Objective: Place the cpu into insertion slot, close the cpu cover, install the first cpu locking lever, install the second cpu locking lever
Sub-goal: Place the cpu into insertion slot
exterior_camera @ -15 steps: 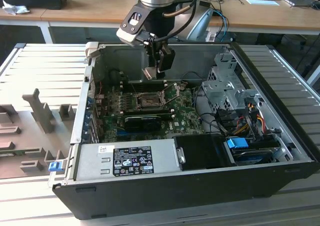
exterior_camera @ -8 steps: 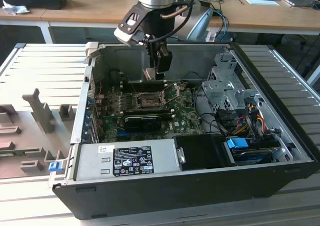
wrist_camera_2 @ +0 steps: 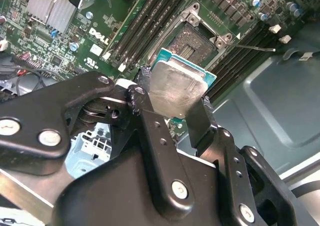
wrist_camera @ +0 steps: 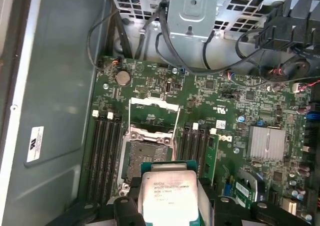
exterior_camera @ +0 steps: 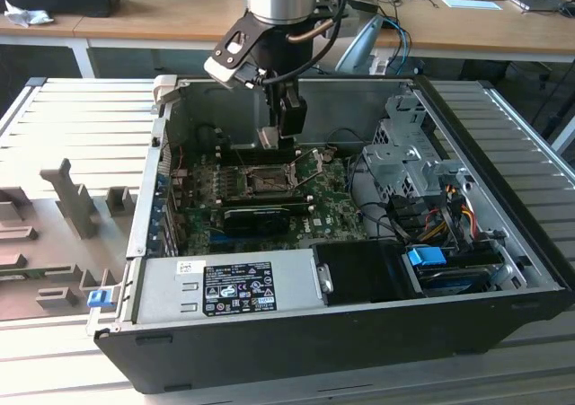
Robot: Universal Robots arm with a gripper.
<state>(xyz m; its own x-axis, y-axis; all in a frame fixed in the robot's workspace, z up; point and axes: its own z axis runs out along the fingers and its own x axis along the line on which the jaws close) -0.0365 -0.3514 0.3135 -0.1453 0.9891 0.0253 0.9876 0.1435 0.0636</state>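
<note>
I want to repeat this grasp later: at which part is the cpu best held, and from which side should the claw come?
By two opposite thin edges, coming from above its metal top. The cpu is a flat square, so only its edges give parallel faces. The claw grips it so now, a finger on each side, underside free toward the insertion slot.

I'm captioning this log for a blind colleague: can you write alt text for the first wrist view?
The claw grips the cpu by two opposite edges, its grey metal top facing the camera. Beyond it on the green motherboard, the insertion slot sits bare with the cpu cover swung open.
</note>
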